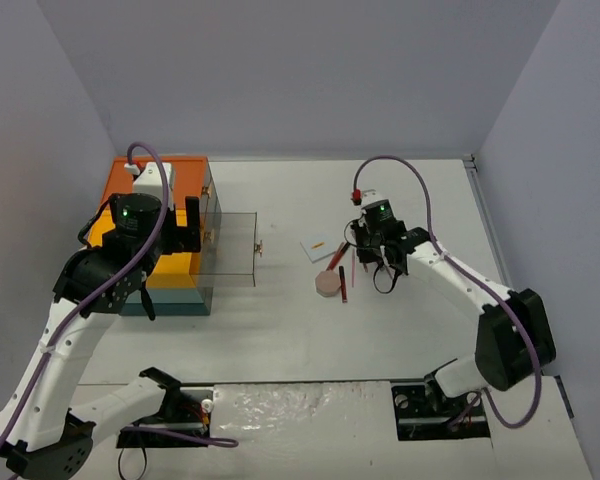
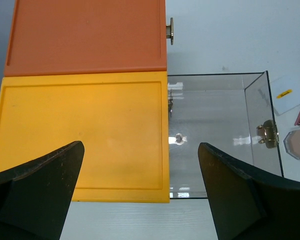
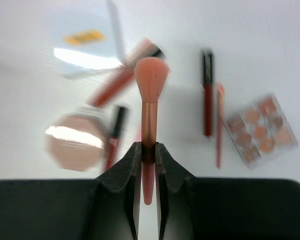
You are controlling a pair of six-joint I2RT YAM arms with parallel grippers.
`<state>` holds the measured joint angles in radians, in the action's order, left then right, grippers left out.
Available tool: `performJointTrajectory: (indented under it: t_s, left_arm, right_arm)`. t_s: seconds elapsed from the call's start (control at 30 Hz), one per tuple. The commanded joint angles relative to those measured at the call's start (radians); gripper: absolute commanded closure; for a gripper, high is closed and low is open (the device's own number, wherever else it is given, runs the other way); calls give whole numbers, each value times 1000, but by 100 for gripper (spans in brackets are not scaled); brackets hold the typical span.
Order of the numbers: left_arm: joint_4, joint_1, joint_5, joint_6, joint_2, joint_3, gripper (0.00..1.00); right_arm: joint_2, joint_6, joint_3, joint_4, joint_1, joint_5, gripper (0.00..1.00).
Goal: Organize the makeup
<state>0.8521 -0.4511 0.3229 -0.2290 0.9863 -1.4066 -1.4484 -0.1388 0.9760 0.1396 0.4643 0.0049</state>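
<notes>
My right gripper (image 3: 148,150) is shut on the handle of a pink makeup brush (image 3: 150,80) and holds it above the table; it also shows in the top view (image 1: 373,245). Below it lie a white card (image 3: 85,55), a round pinkish compact (image 3: 75,141), a red tube (image 3: 115,82), a black-and-red pencil (image 3: 114,135), a dark red pencil (image 3: 207,95), a thin pink pencil (image 3: 219,125) and a pinkish palette (image 3: 260,131). My left gripper (image 2: 141,146) is open and empty above the box's yellow lid (image 2: 80,135). Puff, sponges and green pieces are not in view.
The teal box (image 1: 170,290) with orange (image 2: 85,35) and yellow tops stands at the left. A clear drawer (image 2: 215,135) is pulled out from it toward the makeup. The card (image 1: 317,247) and compact (image 1: 327,284) lie just right of the drawer. Grey walls ring the table.
</notes>
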Motion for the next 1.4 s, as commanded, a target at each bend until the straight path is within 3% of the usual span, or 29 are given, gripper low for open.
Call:
performJointTrajectory:
  t_s: [0.0,0.17,0.3,0.57,0.8,0.93,1.13,1.37]
  left_arm:
    - [-75,8,8,28,0,-69,3]
    - [-68,8,4,22,-6,-60,3]
    - [-54,10,25,19,-34,-54,3]
    - [-18,14,65,17,-90,-42,3]
    - [-22,14,62,4,-104,-25,3]
    - [-33,15,34,-6,-86,-25,3]
    - [-61,14,-9,-7,-62,-18,3]
    - [-89,14,-49,-17,-32,-4,3]
  right_arm:
    - [76,60,269,-27,170,-81,100]
    - [-84,88,547,-29,356,-109,100]
    - [-216,75,731,-42,423,-125,100]
    - [-369,16,813,-103,498,-97,95]
    - [-334,13,770,-102,504,-45,55]
    - [-228,19,689,-90,484,65,42]
    - [-64,-47,453,-25,315,134,43]
    - [47,-142,125,26,73,101,52]
